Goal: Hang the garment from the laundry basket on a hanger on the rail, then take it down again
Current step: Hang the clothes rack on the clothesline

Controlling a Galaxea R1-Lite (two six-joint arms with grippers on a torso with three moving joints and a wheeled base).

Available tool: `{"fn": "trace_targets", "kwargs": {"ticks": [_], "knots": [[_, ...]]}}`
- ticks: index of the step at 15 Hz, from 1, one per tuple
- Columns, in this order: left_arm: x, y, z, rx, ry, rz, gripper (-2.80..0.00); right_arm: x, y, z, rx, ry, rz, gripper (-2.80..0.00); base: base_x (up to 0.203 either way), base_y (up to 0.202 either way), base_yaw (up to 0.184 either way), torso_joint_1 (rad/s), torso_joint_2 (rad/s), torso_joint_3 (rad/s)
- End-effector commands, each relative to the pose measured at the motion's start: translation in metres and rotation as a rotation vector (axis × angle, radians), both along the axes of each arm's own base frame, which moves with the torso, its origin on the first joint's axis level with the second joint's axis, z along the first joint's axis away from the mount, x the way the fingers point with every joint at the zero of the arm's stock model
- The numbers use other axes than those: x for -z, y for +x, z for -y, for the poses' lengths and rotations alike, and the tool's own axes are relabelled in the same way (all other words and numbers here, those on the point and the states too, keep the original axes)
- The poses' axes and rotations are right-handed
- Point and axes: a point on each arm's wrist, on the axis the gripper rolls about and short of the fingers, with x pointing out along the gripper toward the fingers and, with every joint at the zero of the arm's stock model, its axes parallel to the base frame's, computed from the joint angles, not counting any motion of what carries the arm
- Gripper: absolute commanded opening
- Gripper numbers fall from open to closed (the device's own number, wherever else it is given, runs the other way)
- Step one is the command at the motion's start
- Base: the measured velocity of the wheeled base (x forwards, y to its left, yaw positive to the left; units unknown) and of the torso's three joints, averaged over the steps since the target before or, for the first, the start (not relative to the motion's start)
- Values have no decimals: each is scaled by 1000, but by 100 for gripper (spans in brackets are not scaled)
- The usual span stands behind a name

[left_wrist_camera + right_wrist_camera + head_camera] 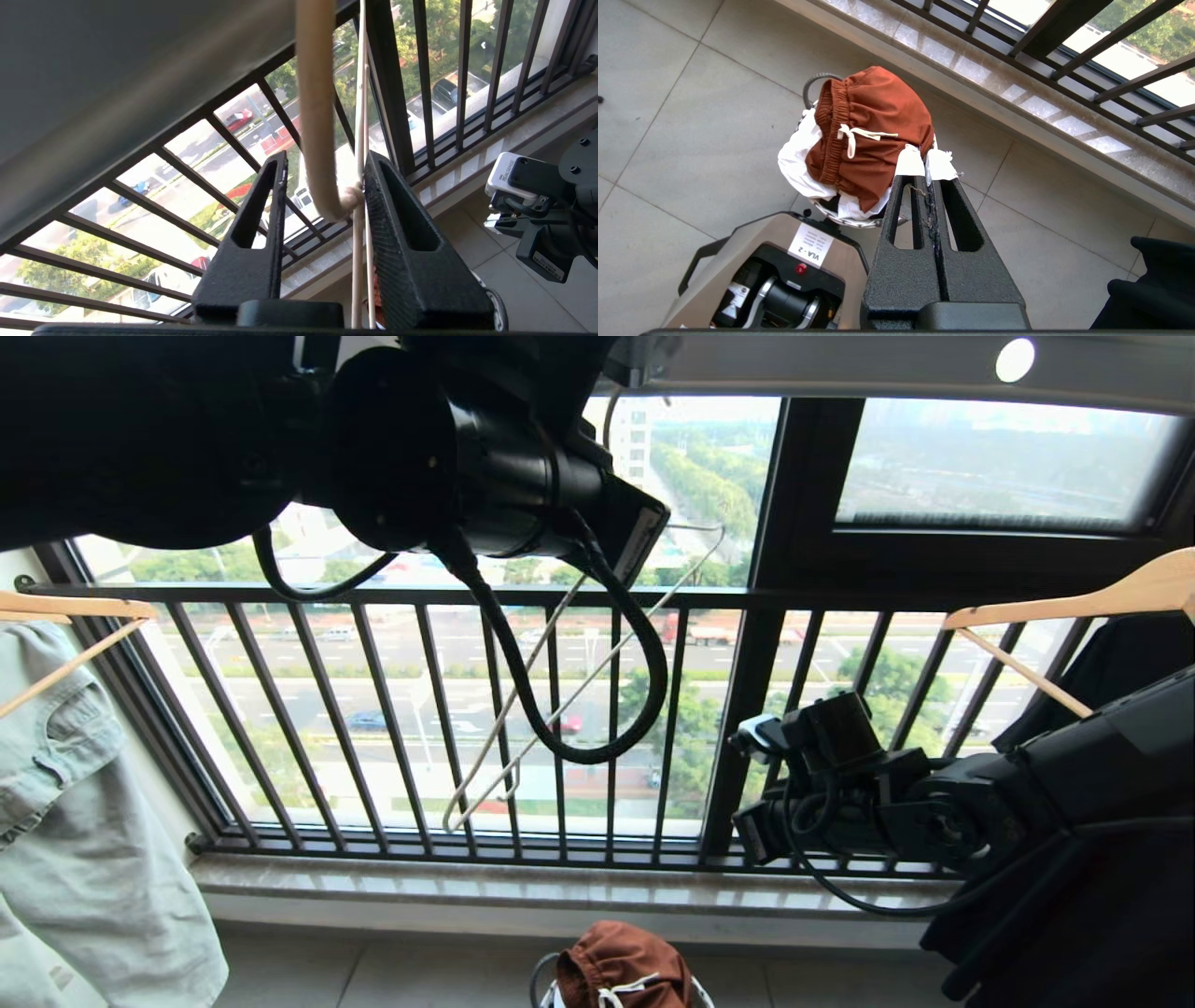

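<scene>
The cream wire hanger [653, 613] hangs bare in front of the window, its hook end up by the grey rail [840, 373]. My left arm [485, 457] is raised to it. In the left wrist view the left gripper [327, 156] is open, the hanger [359, 242] standing between the jaws with its neck against one finger [397, 224], under the rail [117, 70]. The rust-brown garment [873, 130] lies heaped in the laundry basket [845, 219] on the floor, and shows low in the head view too [616, 957]. My right gripper [924, 163] hangs shut and empty above the basket's edge.
A pale denim garment [84, 821] hangs on a wooden hanger at the left. Another wooden hanger [1055, 602] with a black garment [1120, 653] hangs at the right. The black railing [420, 709] and stone sill [467, 887] stand behind. My base [784, 270] is beside the basket.
</scene>
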Motion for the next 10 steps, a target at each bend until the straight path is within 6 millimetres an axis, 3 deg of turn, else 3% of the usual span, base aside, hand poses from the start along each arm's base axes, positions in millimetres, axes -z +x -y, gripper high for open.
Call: {"fn": "trace_targets", "kwargs": {"ticks": [1, 7, 10], "knots": [[0, -1, -1, -2, 2, 1, 0, 0, 0, 0, -1, 0, 1, -280, 0, 0, 0, 0, 0, 0], [-13, -13, -12, 4, -29, 23, 0, 1, 0, 0, 0, -3, -1, -280, 0, 0, 0, 0, 0, 0], [-26, -34, -31, 11, -72, 36, 0, 1, 0, 0, 0, -2, 1, -280, 0, 0, 0, 0, 0, 0]]}}
